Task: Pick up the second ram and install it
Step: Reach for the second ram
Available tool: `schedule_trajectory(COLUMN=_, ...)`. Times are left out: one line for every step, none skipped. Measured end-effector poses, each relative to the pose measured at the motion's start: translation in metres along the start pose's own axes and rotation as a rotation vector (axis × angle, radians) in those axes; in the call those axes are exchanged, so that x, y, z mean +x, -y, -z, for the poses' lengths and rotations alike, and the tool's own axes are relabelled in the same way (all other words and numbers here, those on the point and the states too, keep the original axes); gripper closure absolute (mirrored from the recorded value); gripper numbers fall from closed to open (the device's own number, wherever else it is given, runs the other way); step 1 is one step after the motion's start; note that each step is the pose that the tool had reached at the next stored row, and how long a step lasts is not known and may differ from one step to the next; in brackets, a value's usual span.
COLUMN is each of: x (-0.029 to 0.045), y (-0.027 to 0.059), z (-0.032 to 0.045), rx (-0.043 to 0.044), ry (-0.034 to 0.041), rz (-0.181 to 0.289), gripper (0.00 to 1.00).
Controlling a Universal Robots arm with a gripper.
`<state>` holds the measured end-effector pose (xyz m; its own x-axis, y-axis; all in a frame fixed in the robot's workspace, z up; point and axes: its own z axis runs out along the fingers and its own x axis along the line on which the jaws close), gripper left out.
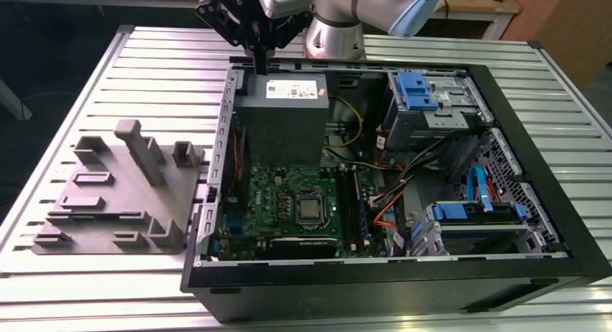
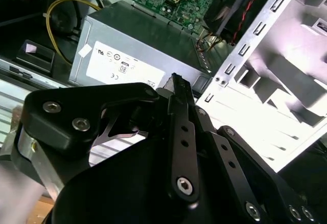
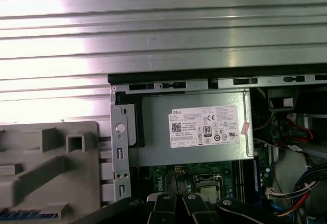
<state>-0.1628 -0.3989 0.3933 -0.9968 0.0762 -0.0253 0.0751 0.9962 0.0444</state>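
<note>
My gripper (image 1: pixel 260 67) hangs above the far end of the open computer case (image 1: pixel 535 224), over the back edge of the grey power supply (image 1: pixel 287 117). Its black fingers (image 2: pixel 176 88) are pressed together, with nothing visible between them; their tips (image 3: pixel 162 201) point down at the power supply (image 3: pixel 199 127). The green motherboard (image 1: pixel 287 203) lies nearer the front, with long black slots (image 1: pixel 349 203) beside the processor socket. The second ram is in view.
A grey plastic fixture (image 1: pixel 115 196) with upright blocks stands on the ribbed metal table (image 1: pixel 143 52), on the exterior view's left of the case. A blue-marked strip (image 3: pixel 30 215) lies in one recess. Cables and blue drive bays (image 1: pixel 421 88) fill the case's right side.
</note>
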Motion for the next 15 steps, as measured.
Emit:
schedule_trajectory(x=0.0009, y=0.0001, z=0.0, rx=0.0, ry=0.0, rz=0.0, gripper=0.93)
schedule_trajectory(x=0.0018, y=0.0001, z=0.0001, rx=0.0, ry=0.0, rz=0.0, gripper=0.93)
schedule_trajectory(x=0.0027, y=0.0002, z=0.0001, rx=-0.0001, ry=0.0001, rz=0.0, gripper=0.93)
schedule_trajectory(x=0.0036, y=0.0003, z=0.0001, rx=0.0, ry=0.0001, rz=0.0, gripper=0.93)
schedule_trajectory(x=0.0045, y=0.0003, z=0.0001, rx=-0.0001, ry=0.0001, rz=0.0, gripper=0.93)
schedule_trajectory(x=0.0054, y=0.0004, z=0.0002, rx=0.0, ry=0.0001, rz=0.0, gripper=0.93)
schedule_trajectory(x=0.0062, y=0.0005, z=0.0002, rx=0.0, ry=0.0002, rz=0.0, gripper=0.93)
schedule_trajectory(x=0.0071, y=0.0005, z=0.0002, rx=0.0, ry=0.0002, rz=0.0, gripper=0.93)
schedule_trajectory(x=0.008, y=0.0006, z=0.0003, rx=0.0, ry=0.0002, rz=0.0, gripper=0.93)
schedule_trajectory(x=0.0089, y=0.0007, z=0.0003, rx=0.0, ry=0.0002, rz=0.0, gripper=0.93)
schedule_trajectory(x=0.0099, y=0.0007, z=0.0003, rx=0.0, ry=0.0003, rz=0.0, gripper=0.93)
schedule_trajectory(x=0.0108, y=0.0008, z=0.0003, rx=0.0, ry=0.0003, rz=0.0, gripper=0.93)
schedule_trajectory(x=0.0117, y=0.0009, z=0.0003, rx=0.0, ry=0.0004, rz=0.0, gripper=0.93)
schedule_trajectory(x=0.0127, y=0.0009, z=0.0004, rx=0.0, ry=0.0004, rz=0.0, gripper=0.93)
schedule_trajectory(x=0.0137, y=0.001, z=0.0004, rx=0.0, ry=0.0005, rz=0.0, gripper=0.93)
